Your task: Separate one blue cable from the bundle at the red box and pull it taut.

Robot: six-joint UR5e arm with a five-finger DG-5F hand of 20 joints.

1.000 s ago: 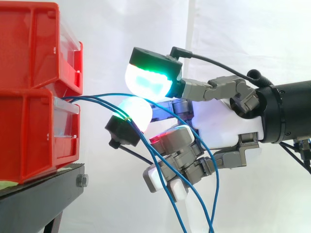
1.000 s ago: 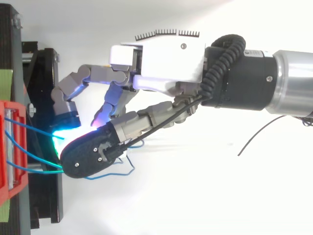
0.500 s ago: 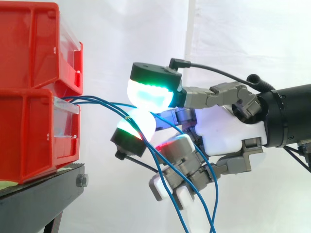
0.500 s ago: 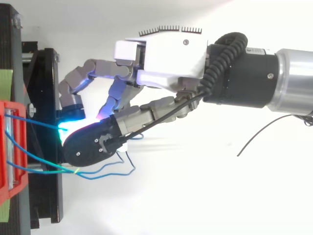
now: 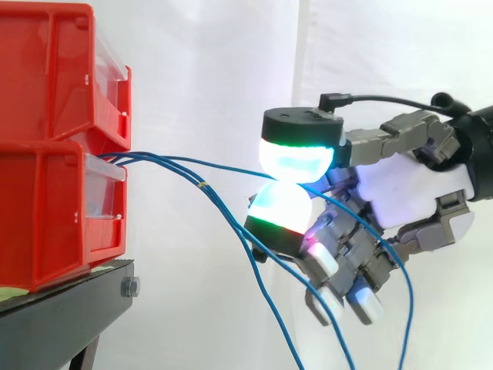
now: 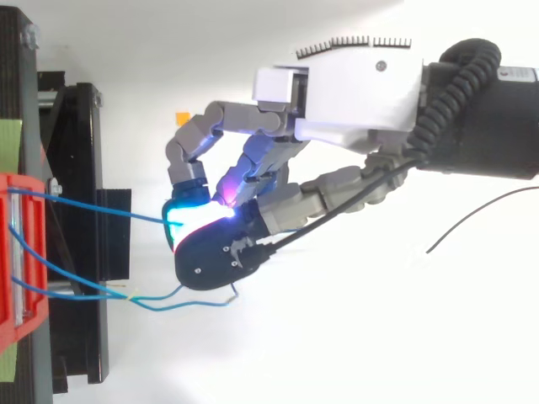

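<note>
Several thin blue cables come out of the lower red box [image 5: 46, 220] [image 6: 10, 261] at the left. One blue cable [image 5: 202, 164] [image 6: 93, 208] runs nearly straight from the box to the hand [image 5: 408, 189] [image 6: 362, 101]. There it is pinched between two glowing green-white fingertips [image 5: 297, 158], one above the other. The hand hangs in the air well to the right of the box, its other fingers curled below. The other blue cables [image 5: 258, 274] [image 6: 76, 282] sag down from the box and pass under the hand.
A second red box [image 5: 46, 77] is stacked on top of the lower one. Both stand on a black stand [image 5: 69, 308] [image 6: 76, 168]. A white curtain hangs behind. A thin dark wire [image 6: 472, 219] lies by the wrist.
The hand has moved right, away from the red boxes, keeping its pinch on one blue cable. That cable now runs straighter from the box, apart from the sagging ones.
</note>
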